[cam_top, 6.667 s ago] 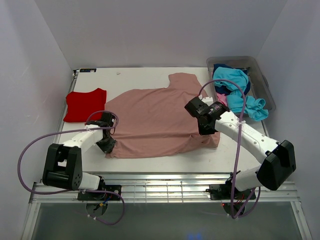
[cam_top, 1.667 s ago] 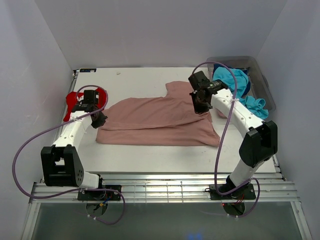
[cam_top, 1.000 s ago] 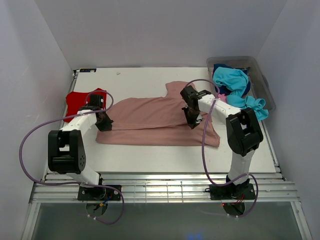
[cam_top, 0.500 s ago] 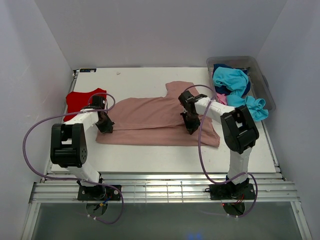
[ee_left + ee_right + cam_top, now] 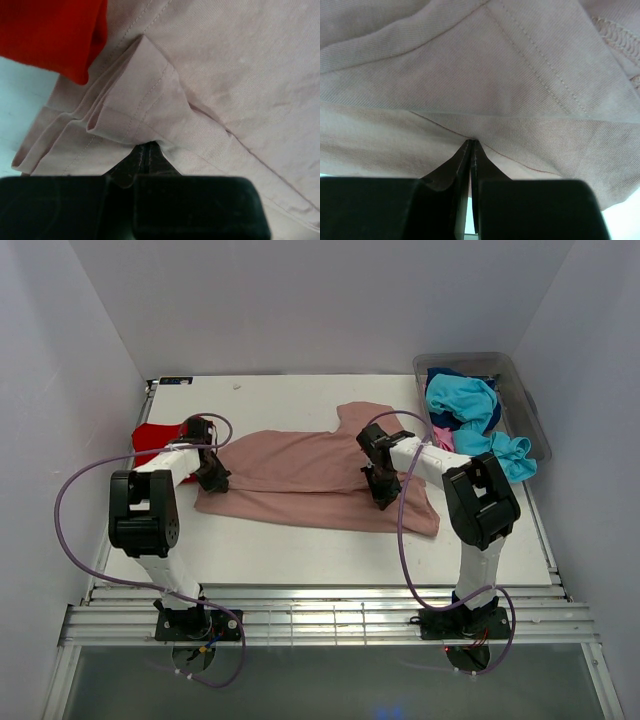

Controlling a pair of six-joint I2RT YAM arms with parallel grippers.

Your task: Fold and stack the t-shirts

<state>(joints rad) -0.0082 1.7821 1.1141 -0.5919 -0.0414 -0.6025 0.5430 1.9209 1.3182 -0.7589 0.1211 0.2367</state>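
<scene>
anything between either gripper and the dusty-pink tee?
Nothing visible. The left gripper and the right gripper are each shut on a fold of the dusty-pink tee, with cloth running straight into the closed tips in both wrist views. The red tee lies close beside the left grip, not between jaws and cloth.

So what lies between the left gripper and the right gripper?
Only the pink t-shirt, folded over, spans the stretch from the left gripper to the right gripper. The top view shows it.
</scene>
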